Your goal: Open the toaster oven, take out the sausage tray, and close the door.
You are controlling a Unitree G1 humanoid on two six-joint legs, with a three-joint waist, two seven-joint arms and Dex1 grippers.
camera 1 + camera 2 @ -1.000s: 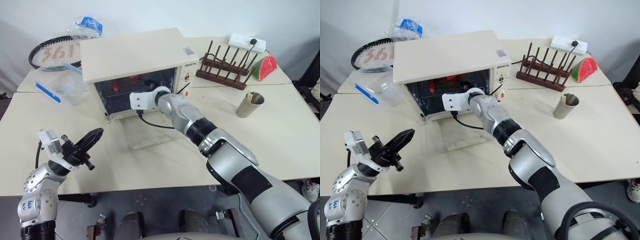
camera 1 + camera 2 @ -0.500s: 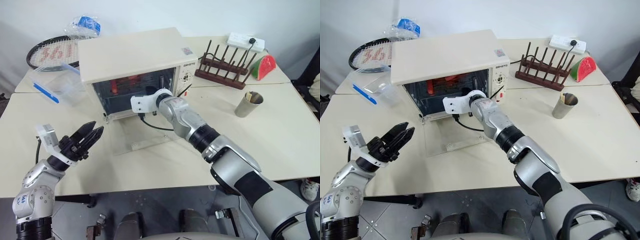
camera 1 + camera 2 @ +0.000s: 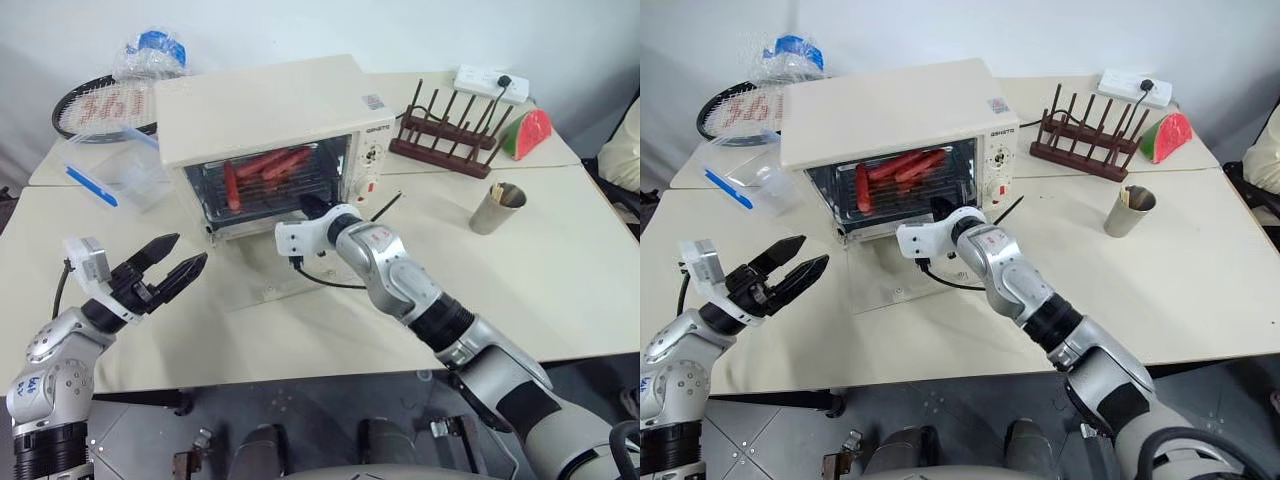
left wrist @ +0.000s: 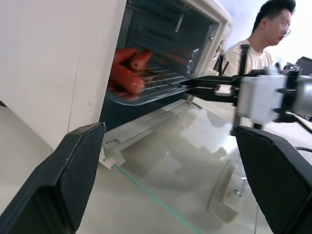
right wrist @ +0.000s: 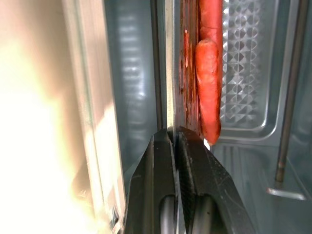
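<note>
Currently the right gripper (image 5: 174, 134) had its jaws clamped on the front rim of the sausage tray (image 3: 262, 178), partly drawn from the toaster oven (image 3: 262, 110) over the lowered door (image 3: 285, 270); the tray's long axis ran across the opening. Left gripper (image 3: 168, 262) hung with jaws apart. Risk: the thin edge-grip could let the tray tip, rolling sausages (image 3: 272, 162) off.

Robot test lab staged as a kitchen: joined cream tables (image 3: 560, 230); toaster oven (image 3: 260, 110); wooden dish rack (image 3: 445, 135); racket (image 3: 95, 105); power strip (image 3: 493, 84); seated person (image 4: 253, 39).
</note>
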